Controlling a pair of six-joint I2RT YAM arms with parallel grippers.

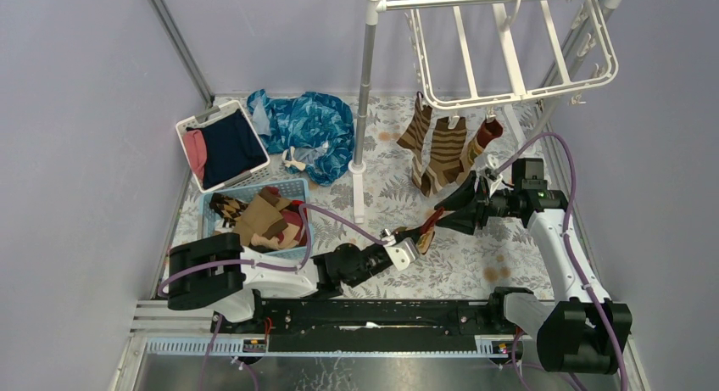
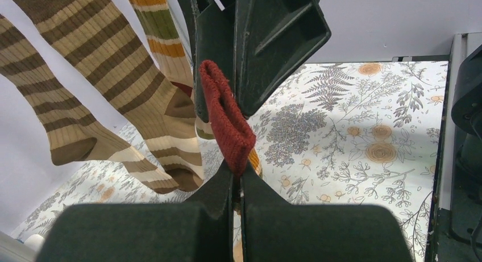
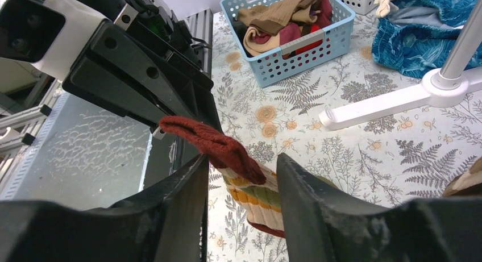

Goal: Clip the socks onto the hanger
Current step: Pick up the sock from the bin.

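The left end effector (image 1: 417, 242), just below the middle of the overhead view, is clamped shut on a sock (image 1: 426, 230) with a dark red cuff and orange and green bands. In its own wrist view the two fingers (image 2: 227, 188) meet tight on the folded red cuff (image 2: 227, 125), which sticks up from between them.

The right end effector (image 1: 445, 215) comes in from the right of the frame and faces the left one. Its fingers stand partly apart, one on each side of the same sock (image 3: 221, 148). The right wrist view shows the red cuff lying in the gap between them, close to the left-hand finger. Whether the pads press on it cannot be told.

Three other socks (image 1: 445, 149) hang clipped from the lower edge of the white hanger (image 1: 509, 43) at the upper right, above the held one. More socks (image 1: 263, 217) lie piled in a blue basket (image 1: 292, 187) at the left of the flower-patterned table (image 1: 458, 272). Above it are a white basket (image 1: 208, 113) of folded clothes and a crumpled blue cloth (image 1: 309, 124), next to the upright rack pole (image 1: 366, 86).
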